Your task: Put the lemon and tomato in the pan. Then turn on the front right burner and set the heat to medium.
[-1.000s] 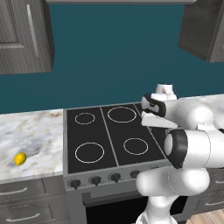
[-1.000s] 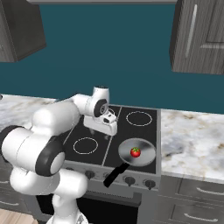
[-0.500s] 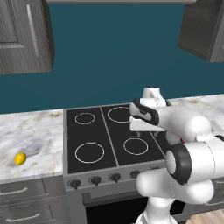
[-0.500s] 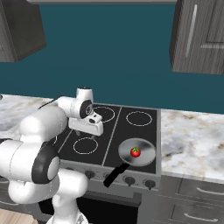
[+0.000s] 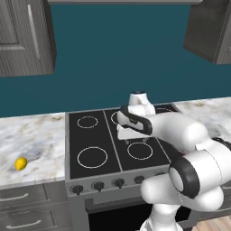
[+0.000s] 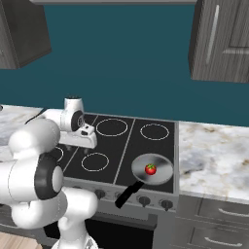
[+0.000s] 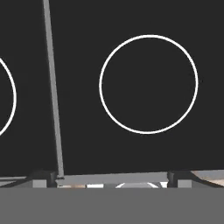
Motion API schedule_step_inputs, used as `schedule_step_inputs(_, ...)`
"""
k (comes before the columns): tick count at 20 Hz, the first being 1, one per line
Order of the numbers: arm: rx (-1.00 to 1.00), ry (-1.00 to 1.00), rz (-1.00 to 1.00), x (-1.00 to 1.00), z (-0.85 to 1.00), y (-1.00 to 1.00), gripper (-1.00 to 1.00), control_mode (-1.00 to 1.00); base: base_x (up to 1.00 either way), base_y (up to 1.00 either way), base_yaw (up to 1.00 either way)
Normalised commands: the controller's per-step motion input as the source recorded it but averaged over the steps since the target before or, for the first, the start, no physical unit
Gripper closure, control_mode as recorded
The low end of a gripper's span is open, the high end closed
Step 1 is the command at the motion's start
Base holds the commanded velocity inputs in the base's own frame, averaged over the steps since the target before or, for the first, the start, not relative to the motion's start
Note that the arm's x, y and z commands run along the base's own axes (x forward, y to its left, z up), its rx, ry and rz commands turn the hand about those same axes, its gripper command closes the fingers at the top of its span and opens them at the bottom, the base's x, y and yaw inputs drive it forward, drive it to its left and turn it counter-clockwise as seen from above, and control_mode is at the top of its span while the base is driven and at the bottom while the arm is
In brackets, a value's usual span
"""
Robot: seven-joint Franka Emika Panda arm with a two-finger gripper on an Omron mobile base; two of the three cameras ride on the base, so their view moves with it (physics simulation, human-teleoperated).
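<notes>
Lemon [image 5: 20, 163] on left counter [image 5: 36, 140]; tomato [image 6: 151, 169] in pan [image 6: 163, 163]. Small, firm, smooth, prone to rolling; grasp across middle. End effector [image 6: 82, 141] wide, empty, above stove [image 5: 85, 135].

You see the lemon [image 5: 20, 164] lying on the marble counter [image 5: 36, 135], well left of the black stove [image 5: 108, 144]. The white arm [image 5: 171, 131] reaches over the stove's middle, above the burner rings.
</notes>
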Motion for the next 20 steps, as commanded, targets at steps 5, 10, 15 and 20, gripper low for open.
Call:
schedule_step_inputs(5,0.0,0.0,0.13,0.07,0.0,0.8,-1.0,-1.0,0.0,0.0,0.0)
schedule_step_inputs(10,0.0,0.0,0.12,0.08,0.0,0.81,-1.0,-1.0,0.0,0.0,0.0)
schedule_step_inputs(15,0.0,0.0,0.11,0.03,0.0,0.76,-1.0,-1.0,0.0,0.0,0.0)
schedule_step_inputs(20,0.0,0.0,0.09,0.0,0.0,0.69,-1.0,-1.0,0.0,0.0,0.0)
